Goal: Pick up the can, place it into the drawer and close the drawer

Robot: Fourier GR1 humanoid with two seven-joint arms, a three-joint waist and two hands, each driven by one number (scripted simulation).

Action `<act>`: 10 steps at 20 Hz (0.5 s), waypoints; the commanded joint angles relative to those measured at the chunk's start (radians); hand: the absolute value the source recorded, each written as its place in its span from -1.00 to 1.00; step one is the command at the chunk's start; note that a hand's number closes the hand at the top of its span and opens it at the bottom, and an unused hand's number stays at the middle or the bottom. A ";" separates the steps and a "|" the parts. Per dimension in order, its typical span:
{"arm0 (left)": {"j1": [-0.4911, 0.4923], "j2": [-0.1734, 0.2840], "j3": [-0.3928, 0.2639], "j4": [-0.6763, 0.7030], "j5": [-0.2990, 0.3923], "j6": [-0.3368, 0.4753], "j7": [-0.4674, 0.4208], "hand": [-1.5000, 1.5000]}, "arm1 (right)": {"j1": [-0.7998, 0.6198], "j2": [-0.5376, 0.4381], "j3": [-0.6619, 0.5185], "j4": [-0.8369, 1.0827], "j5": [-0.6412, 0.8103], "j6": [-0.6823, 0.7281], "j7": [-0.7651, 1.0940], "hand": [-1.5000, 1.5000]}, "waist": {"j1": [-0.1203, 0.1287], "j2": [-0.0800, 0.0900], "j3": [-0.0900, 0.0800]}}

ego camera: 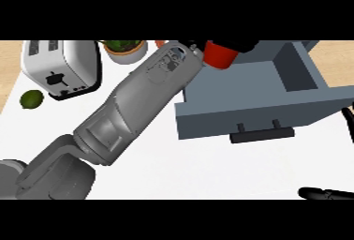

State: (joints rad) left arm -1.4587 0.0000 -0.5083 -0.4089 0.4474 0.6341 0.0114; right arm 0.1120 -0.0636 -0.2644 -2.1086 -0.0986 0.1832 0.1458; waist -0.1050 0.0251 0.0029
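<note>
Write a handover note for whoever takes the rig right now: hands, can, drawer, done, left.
Left robot hand: reaching over the drawer's far end, curled round the red can.
Right robot hand: low at the view's right edge, idle; fingers unclear.
Drawer: open, handle toward the robot.
Done: can picked up and carried to the drawer.
Left: set the can inside, release, push the drawer shut.

I see my left hand point(232, 45) curled round the red can point(219, 55) above the open grey drawer point(256, 117); right hand point(325, 193) rests low.
</note>
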 commanded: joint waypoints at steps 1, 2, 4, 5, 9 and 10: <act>0.018 0.000 -0.062 0.014 0.013 0.039 -0.031 1.00 | -0.040 -0.007 0.025 0.011 0.034 -0.009 0.015 -1.00 | -0.015 0.006 0.000; -0.008 0.000 -0.053 0.041 0.012 0.022 -0.030 1.00 | 0.016 0.029 0.030 -0.017 0.015 -0.007 -0.010 -1.00 | -0.026 0.005 0.001; 0.029 0.000 -0.074 0.041 0.014 0.007 -0.072 1.00 | -0.011 0.014 0.040 -0.021 0.040 -0.012 0.004 -1.00 | -0.014 0.006 0.000; 0.028 0.000 -0.075 0.038 0.028 0.029 -0.057 1.00 | 0.010 0.004 0.038 -0.053 0.012 0.005 0.039 -1.00 | -0.021 0.003 -0.001; 0.015 0.000 -0.095 0.045 0.049 0.077 -0.038 -1.00 | -0.046 0.007 0.052 -0.030 0.042 -0.021 0.040 -1.00 | -0.019 0.009 -0.001; 0.008 0.000 -0.107 0.043 0.054 0.082 -0.019 -1.00 | -0.027 -0.007 0.034 -0.039 0.034 -0.009 0.038 -1.00 | -0.030 0.007 0.000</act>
State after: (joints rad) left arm -1.4391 0.0001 -0.5928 -0.3689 0.4824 0.6910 -0.0230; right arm 0.1037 -0.0631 -0.2338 -2.1416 -0.0800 0.1834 0.1670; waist -0.1290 0.0310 0.0028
